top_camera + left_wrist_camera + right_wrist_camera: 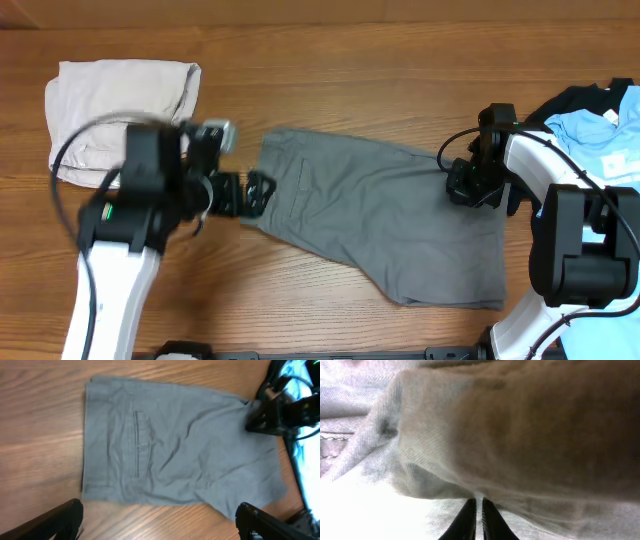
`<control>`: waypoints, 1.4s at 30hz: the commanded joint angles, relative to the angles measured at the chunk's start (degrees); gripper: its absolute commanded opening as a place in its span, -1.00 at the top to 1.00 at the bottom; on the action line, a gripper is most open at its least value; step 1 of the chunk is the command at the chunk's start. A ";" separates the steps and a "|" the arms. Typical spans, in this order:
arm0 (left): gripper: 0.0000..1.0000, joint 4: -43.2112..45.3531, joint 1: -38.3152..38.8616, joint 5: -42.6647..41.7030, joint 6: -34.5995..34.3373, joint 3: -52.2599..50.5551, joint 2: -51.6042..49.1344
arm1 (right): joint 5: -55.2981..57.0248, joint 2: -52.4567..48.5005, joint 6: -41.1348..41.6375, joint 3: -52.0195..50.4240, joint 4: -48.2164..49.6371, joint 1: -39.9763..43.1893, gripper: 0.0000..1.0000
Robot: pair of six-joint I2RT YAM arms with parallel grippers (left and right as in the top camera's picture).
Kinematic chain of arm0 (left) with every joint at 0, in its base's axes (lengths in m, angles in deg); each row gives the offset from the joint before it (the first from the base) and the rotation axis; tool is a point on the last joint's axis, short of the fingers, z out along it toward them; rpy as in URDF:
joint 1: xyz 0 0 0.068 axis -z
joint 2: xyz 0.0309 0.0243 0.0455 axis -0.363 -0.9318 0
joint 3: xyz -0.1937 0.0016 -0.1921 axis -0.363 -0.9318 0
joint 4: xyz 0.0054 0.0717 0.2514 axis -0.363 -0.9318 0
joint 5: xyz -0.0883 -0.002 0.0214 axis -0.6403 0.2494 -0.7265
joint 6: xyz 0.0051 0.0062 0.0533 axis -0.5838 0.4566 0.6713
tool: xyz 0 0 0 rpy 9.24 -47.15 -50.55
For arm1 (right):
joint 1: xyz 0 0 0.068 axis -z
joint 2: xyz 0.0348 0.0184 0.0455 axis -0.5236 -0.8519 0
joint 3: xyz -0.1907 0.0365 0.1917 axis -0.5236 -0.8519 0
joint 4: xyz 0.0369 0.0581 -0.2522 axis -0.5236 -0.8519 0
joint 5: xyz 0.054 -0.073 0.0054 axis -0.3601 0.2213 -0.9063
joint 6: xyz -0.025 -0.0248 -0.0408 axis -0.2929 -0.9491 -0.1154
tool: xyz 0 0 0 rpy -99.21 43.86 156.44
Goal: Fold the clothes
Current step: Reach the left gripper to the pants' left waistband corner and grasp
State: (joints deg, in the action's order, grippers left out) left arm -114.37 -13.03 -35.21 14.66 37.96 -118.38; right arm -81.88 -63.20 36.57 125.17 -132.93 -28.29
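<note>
The medium-grey shorts [380,215] lie flat across the middle of the wooden table, waistband to the left and legs to the right. In the left wrist view the shorts [175,450] show a welt pocket. My left gripper [262,192] hovers wide open just off the waistband edge, and nothing lies between its fingers [160,510]. My right gripper [462,187] is down at the shorts' right hem. In the right wrist view its jaws [478,502] stand nearly together, pinching a fold of the grey fabric [520,425].
Folded beige shorts [120,105] lie at the back left. A light blue T-shirt [610,140] and a black garment [575,100] are piled at the right edge, behind the right arm. Bare wood shows in front of the shorts.
</note>
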 commanded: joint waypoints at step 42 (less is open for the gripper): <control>0.92 15.34 13.00 27.39 -18.05 8.37 -49.18 | -3.89 -1.84 0.00 -0.68 13.60 -8.46 0.78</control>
State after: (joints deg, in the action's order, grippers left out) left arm -99.00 1.20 -13.04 -1.14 47.42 -165.22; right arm -84.66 -63.57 36.57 125.04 -121.52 -34.32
